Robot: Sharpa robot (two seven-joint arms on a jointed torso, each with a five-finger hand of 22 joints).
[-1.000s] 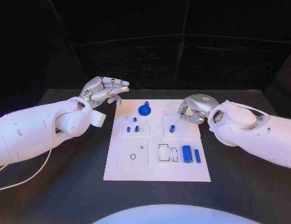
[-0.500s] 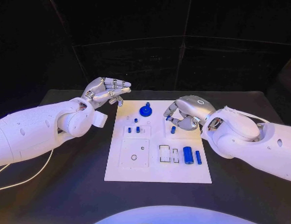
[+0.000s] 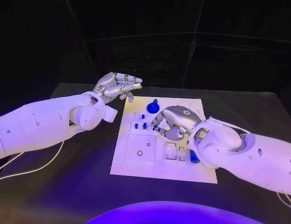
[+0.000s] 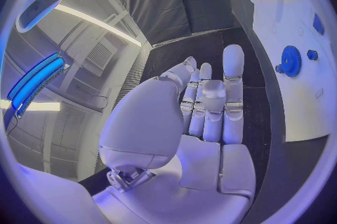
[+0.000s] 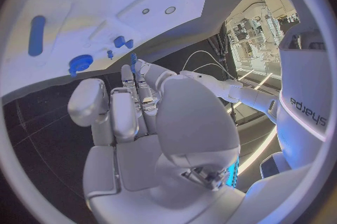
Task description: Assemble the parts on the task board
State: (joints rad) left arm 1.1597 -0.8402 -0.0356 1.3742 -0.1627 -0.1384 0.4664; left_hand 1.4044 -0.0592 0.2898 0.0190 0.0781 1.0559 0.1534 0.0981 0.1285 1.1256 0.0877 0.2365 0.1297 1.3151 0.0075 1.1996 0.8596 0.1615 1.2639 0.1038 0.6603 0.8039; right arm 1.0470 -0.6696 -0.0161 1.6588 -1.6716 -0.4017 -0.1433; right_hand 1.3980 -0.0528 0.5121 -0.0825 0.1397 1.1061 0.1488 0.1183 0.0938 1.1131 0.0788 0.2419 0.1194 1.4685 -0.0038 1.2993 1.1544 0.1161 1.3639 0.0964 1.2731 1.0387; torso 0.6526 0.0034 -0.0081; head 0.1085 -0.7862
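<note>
- At the middle of the matte black table (image 3: 64, 186), the flat white rectangular task board (image 3: 155, 170) is laid, its smooth face cut with shallow square and slotted recesses.
- Toward its far end, a round blue toothed gear-shaped part (image 3: 152, 108) is seated; small blue peg parts (image 3: 140, 126) stand just left of the board's centre, and a blue cylindrical part (image 3: 194, 157) lies partly hidden by the right forearm.
- Over the board's middle, the silver, metal-jointed right hand (image 3: 170, 122) is held, its fingers curled downward; in the right wrist view a thin blue pin (image 5: 132, 61) is seen at its fingertips (image 5: 126, 73), though whether it is pinched cannot be told.
- Beyond the board's far-left corner, the silver left hand (image 3: 117, 86) is raised clear of the table, fingers loosely bent and nothing held.
</note>
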